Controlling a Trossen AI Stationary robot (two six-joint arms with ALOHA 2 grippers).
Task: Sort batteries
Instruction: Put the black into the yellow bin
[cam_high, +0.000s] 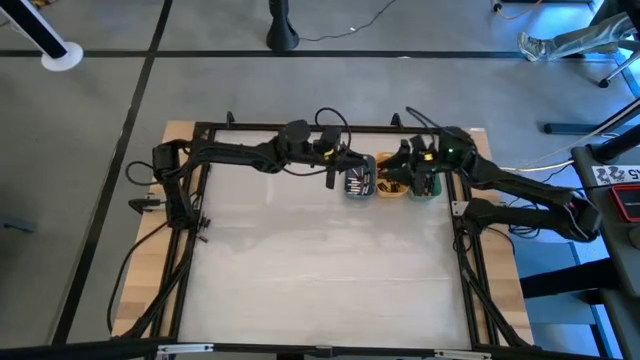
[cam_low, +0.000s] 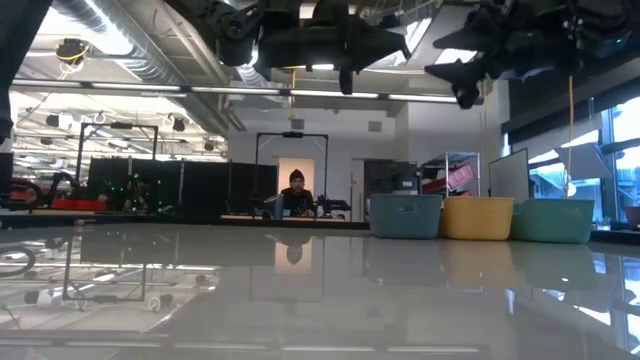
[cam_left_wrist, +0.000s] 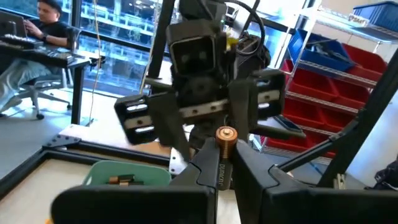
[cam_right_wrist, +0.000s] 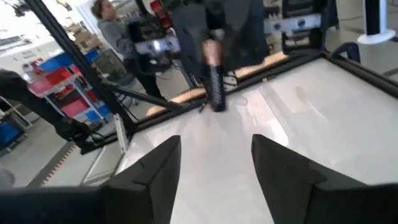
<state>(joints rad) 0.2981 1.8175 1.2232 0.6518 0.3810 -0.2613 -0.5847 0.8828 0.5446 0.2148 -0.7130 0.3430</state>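
Note:
My left gripper (cam_left_wrist: 221, 167) is shut on one battery (cam_left_wrist: 224, 152), dark with a copper-coloured end, held high above the far edge of the table. My right gripper (cam_right_wrist: 216, 158) stands open a short way off, facing it, with nothing between its fingers; from there the battery (cam_right_wrist: 215, 90) shows as a dark stick. Below them a slate-blue tray (cam_high: 358, 184), an orange tray (cam_high: 391, 186) and a green tray (cam_high: 425, 184) stand in a row. Batteries (cam_left_wrist: 122, 180) lie in the green tray (cam_left_wrist: 106, 171), and silvery cells lie in the slate-blue one. My left gripper pinches the battery's dark body (cam_left_wrist: 222, 171) between its two fingers. The fingers point level, from the table's left side, and lie across the battery. Its copper-coloured end (cam_left_wrist: 225, 134) sticks up above the fingertips, and the battery is lifted clear of trays and table.
The three trays (cam_low: 477, 217) stand at the table's far edge, right of centre. A black frame (cam_high: 200, 135) runs around the white table top (cam_high: 320, 260), which is bare in front of the trays. People sit at desks in the room beyond.

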